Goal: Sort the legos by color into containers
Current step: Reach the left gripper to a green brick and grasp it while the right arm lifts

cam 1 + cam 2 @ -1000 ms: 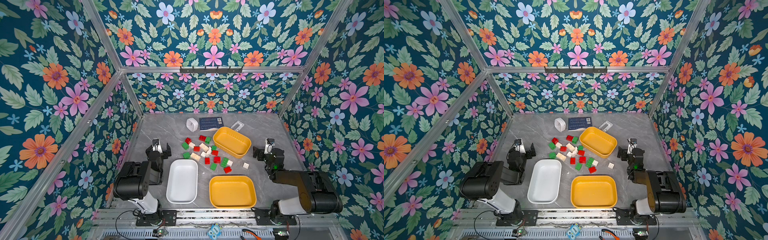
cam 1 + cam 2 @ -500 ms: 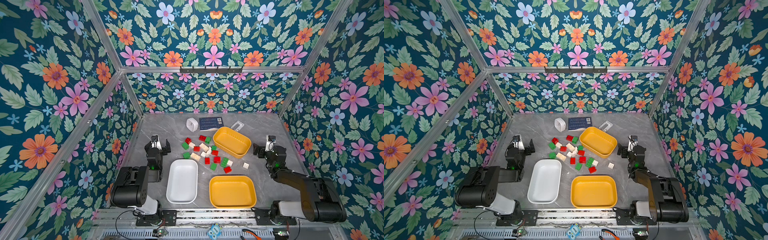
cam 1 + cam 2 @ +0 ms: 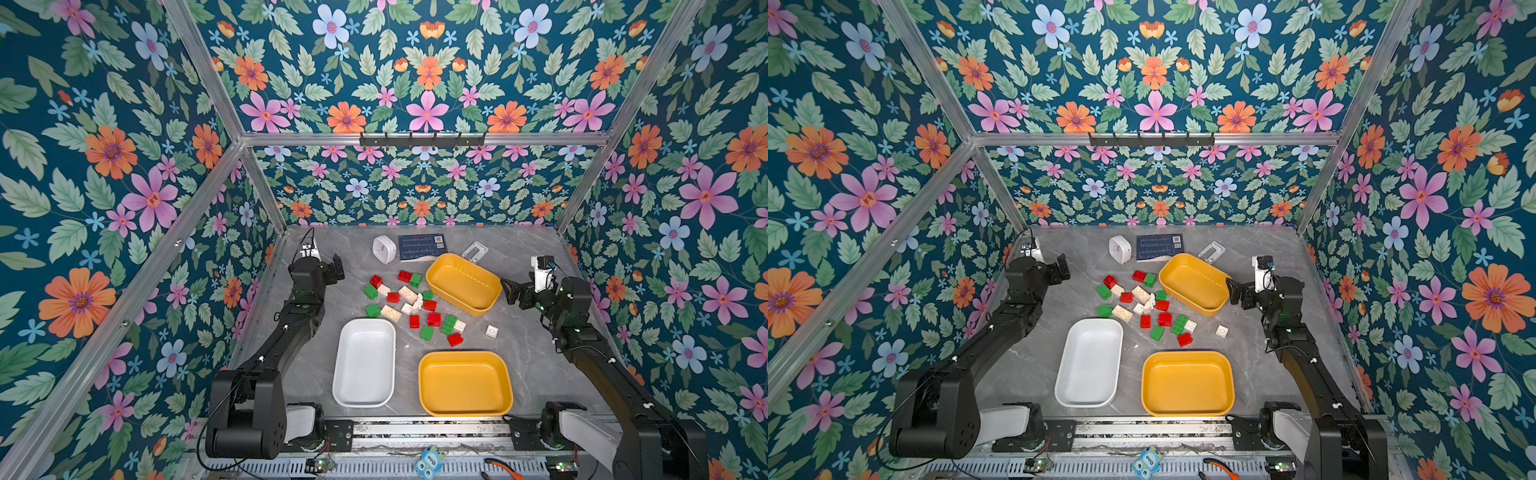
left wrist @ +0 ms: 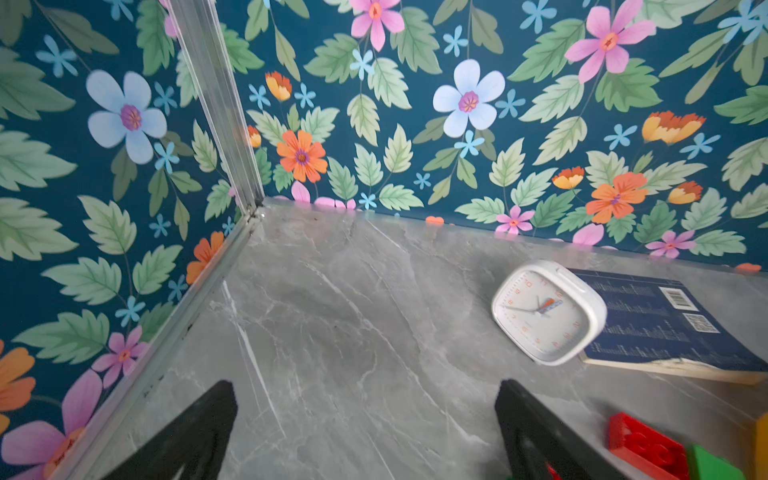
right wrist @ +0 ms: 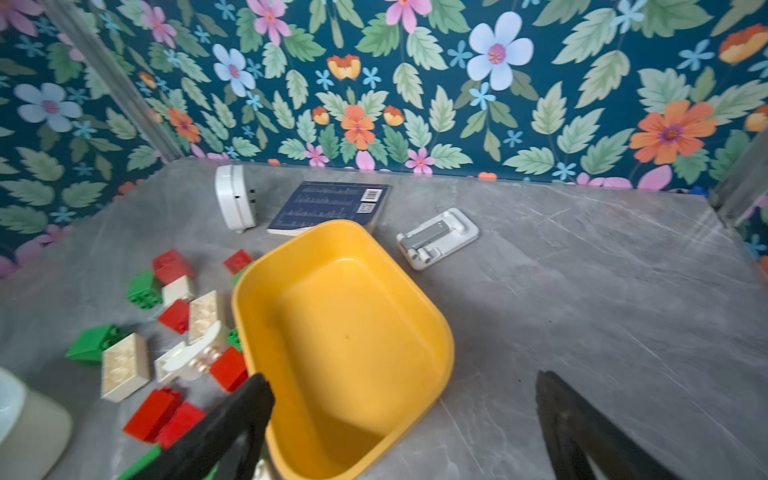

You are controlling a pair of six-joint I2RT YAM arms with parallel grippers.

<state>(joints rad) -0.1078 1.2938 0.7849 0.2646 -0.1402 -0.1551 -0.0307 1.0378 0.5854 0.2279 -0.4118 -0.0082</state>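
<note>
Grey marbled tabletop [image 3: 536, 365] inside floral walls carries everything. Nearest the arm bases lie two empty containers side by side, a white tub [image 3: 364, 368] and a near yellow tub [image 3: 464, 384]. Just beyond them spreads the scatter of legos [image 3: 415, 307], all loose on the table: I count seven red, six green and about seven cream, one cream piece curved and hard to class. A lone cream square brick [image 3: 491, 331] sits apart on the right of the scatter, between the near yellow tub and the right gripper [image 3: 513, 294]. That gripper's jaws stand wide with nothing between them. The far yellow tub [image 3: 463, 284], the third container and also empty, lies between them and the main pile, so the lone cream brick on their near side is probably its easiest pick. The left gripper [image 3: 336, 269] is likewise spread wide and empty. The red brick [image 3: 376, 280] and green brick [image 3: 370, 291] at the pile's left edge lie to its right across bare table, while its wrist view faces the back corner, so it would need to turn toward them. Farthest back stand one white clock [image 3: 384, 248], one dark book [image 3: 422, 247] and one small white stand [image 3: 474, 251].
</note>
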